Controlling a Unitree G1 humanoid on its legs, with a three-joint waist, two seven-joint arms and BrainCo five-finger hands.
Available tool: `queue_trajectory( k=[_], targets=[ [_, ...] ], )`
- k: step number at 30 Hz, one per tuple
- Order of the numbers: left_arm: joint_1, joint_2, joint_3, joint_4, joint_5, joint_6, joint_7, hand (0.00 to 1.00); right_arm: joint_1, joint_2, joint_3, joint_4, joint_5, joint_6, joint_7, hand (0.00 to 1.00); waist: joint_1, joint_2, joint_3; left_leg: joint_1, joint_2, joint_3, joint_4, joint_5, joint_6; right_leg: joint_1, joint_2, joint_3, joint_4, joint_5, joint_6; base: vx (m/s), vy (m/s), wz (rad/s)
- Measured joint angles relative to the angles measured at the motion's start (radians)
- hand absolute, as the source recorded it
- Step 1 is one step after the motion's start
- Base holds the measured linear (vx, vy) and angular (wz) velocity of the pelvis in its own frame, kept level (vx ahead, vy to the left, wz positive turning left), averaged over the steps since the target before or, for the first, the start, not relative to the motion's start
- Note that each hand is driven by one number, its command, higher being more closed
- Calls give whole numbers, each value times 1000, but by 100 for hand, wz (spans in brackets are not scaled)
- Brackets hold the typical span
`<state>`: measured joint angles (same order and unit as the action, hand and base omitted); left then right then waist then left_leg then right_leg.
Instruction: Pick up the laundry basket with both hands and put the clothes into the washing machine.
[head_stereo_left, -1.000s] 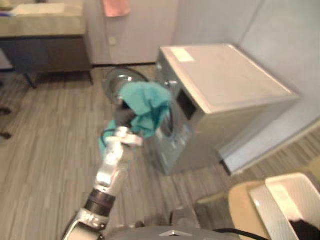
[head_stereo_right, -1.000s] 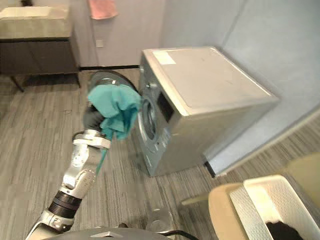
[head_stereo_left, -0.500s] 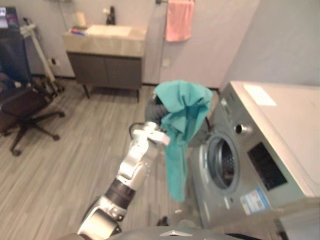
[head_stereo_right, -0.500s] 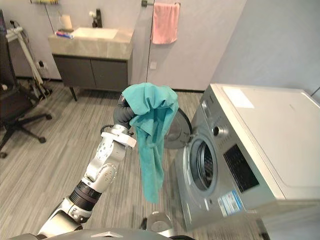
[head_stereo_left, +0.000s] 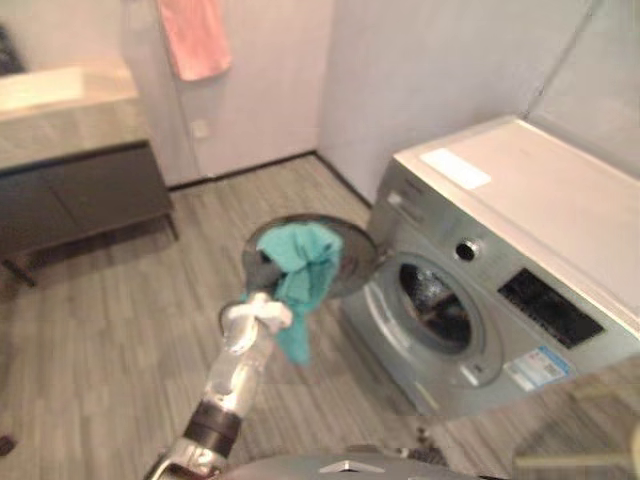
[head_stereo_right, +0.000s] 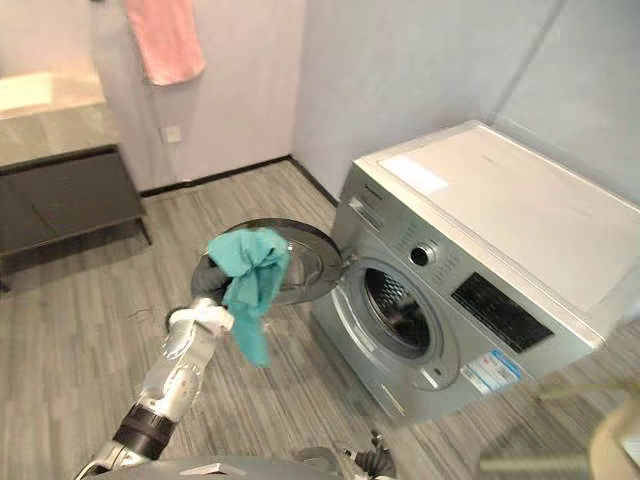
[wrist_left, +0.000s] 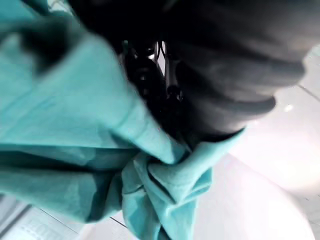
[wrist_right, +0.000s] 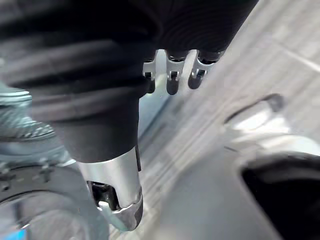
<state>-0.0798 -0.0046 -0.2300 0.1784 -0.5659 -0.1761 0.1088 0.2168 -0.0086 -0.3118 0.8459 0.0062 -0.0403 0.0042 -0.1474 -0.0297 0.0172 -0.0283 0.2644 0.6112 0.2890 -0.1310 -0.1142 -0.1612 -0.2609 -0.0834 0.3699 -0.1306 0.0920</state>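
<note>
My left hand (head_stereo_left: 262, 272) is raised in front of me, shut on a teal cloth (head_stereo_left: 300, 270) that is bunched over it and hangs down below the wrist. In the left wrist view the cloth (wrist_left: 75, 125) wraps round the dark cover of the hand. The silver washing machine (head_stereo_left: 520, 260) stands to the right with its round door (head_stereo_left: 350, 262) swung open behind the cloth and its drum opening (head_stereo_left: 437, 308) dark. The cloth hangs left of the opening, outside it. My right hand (wrist_right: 172, 80) hangs over the grey floor, fingers relaxed and holding nothing.
A pink towel (head_stereo_left: 195, 35) hangs on the back wall. A dark vanity cabinet (head_stereo_left: 70, 180) with a pale top stands at the far left. Grey walls close in behind and right of the machine. Wood-grain floor (head_stereo_left: 120, 340) lies open to the left.
The whole view has swung, so the camera moved. My left hand still holds the teal cloth, now lower and farther out, in front of the open door.
</note>
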Motion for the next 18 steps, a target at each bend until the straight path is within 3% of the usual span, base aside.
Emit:
queue_trajectory(
  k=[1,2,3,4,5,6,7,8,9,10,11,13,14,15,16,17,18],
  targets=[
    [14,5,49,-2,0,-2,7,100,-40,-45,30,26,-4,-1,-5,0,13,30,8,54,-1,121,-48,1,1,-44,-47,-265,28,38,-83,155,363,-264],
    [23,11,79,-11,0,-2,12,100,-84,-77,61,54,-10,-3,-7,0,16,57,8,82,-6,219,-72,1,2,-71,-80,-520,53,57,-119,165,340,-259],
    [25,16,89,-14,0,-3,12,100,-104,-88,75,66,-11,-3,-8,0,16,67,8,88,-8,262,-78,1,2,-84,-83,-620,63,59,-146,181,226,-259],
    [26,24,124,-7,0,-1,11,100,-138,-104,106,81,-16,-2,-9,0,15,78,14,105,-13,342,-81,1,1,-106,-65,-804,49,54,-214,129,59,-221],
    [31,23,141,0,0,2,11,100,-144,-105,123,78,-24,-3,-9,0,15,75,12,118,-17,383,-70,0,0,-99,-50,-841,7,51,-230,169,27,-210],
    [35,22,147,5,1,5,11,100,-144,-105,126,76,-33,-4,-9,0,16,66,7,124,-13,402,-35,0,0,-95,-32,-832,-30,49,-225,166,-34,-133],
    [37,25,144,32,2,18,7,100,-143,-100,128,76,-51,-3,-13,0,11,63,18,80,59,406,165,-8,20,-69,-7,-795,-97,71,-205,165,-31,-89],
    [34,5,136,53,3,25,-7,100,-143,-110,138,84,-54,0,-16,0,11,50,35,61,57,375,186,-96,-36,-48,-15,-770,-117,80,-189,94,-17,-66],
    [31,-22,128,74,5,26,-15,100,-131,-119,143,103,-53,-1,-16,0,12,68,46,40,43,351,96,-114,-17,-14,-17,-753,-127,83,-180,47,34,-39],
    [39,-35,127,77,6,26,-14,100,-128,-130,150,107,-53,-2,-15,0,14,76,50,26,51,353,53,-61,31,-8,-5,-745,-122,78,-172,103,88,-66],
    [60,-48,144,78,6,24,-10,100,-128,-156,169,105,-55,-6,-17,0,29,109,49,35,119,402,104,4,61,-1,28,-712,-97,46,-126,174,71,-88],
    [81,-44,191,80,5,22,8,100,-118,-154,204,67,-57,-9,-17,0,37,94,70,40,236,395,310,16,80,23,59,-661,-101,33,-117,150,-14,-91],
    [102,-35,226,79,4,15,36,100,-105,-157,225,30,-62,-13,-17,0,51,106,100,30,328,353,455,58,158,46,102,-626,-118,25,-119,89,-96,-109],
    [131,-24,262,79,2,15,60,100,-90,-160,248,-10,-62,-18,-16,0,61,93,106,1,399,276,570,137,273,70,150,-581,-138,15,-127,110,-101,-117],
    [144,-20,280,79,1,14,66,100,-81,-157,265,-35,-62,-20,-16,0,63,104,118,-26,428,221,619,205,289,82,170,-558,-150,12,-132,190,-74,-126],
    [160,-3,310,80,1,13,79,100,-86,-158,295,-83,-56,-24,-14,0,73,78,136,-92,451,95,711,281,255,98,179,-511,-156,6,-138,176,-29,-97],
    [158,-3,309,79,0,13,87,100,-87,-158,300,-107,-49,-26,-14,0,80,68,146,-138,443,48,748,190,185,86,178,-489,-147,0,-145,200,9,-107]
  ],
)
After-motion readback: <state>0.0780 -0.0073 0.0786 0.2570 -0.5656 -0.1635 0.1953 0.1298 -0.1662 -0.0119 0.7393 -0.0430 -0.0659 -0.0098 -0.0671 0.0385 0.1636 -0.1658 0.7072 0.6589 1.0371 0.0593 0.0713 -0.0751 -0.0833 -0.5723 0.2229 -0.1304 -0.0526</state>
